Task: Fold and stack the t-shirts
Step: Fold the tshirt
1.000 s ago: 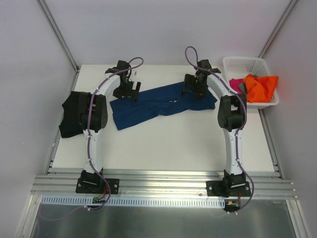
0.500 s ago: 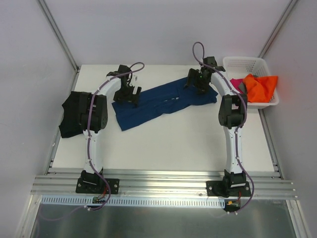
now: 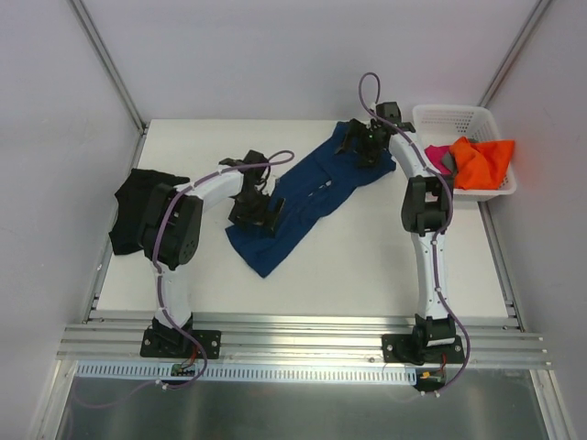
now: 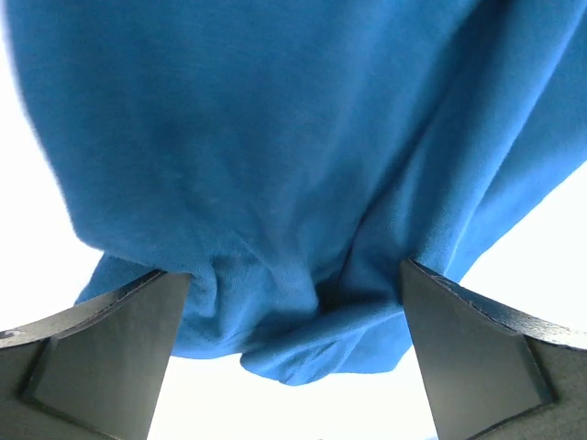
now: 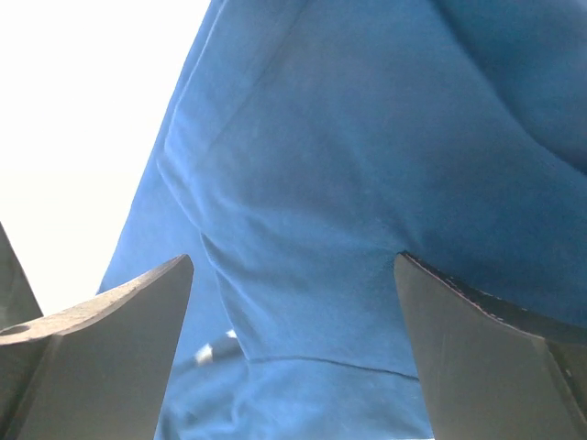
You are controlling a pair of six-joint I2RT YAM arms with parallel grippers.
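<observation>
From above, I am flattening out the navy t-shirt [image 3: 307,188], which is lying rumpled in a slanting band across the desk [image 3: 348,266]. My left pincer [image 3: 260,215] is sitting over its near end and my right pincer [image 3: 367,145] over its far end, near the white basket [image 3: 463,115]. That basket is holding an orange t-shirt [image 3: 484,160], a magenta t-shirt [image 3: 437,152] and a bit of grey cloth [image 3: 448,162], and a black t-shirt [image 3: 127,206] is lying at the desk's left edge. Through my left wrist, my fingers [image 4: 110,339] are standing spread with bunched navy cloth between them, pinching nothing. Through my right wrist, they are spread likewise over smoother cloth. Next, I judge, both pincers are needing to nip an edge and draw the shirt flat before any fold.
</observation>
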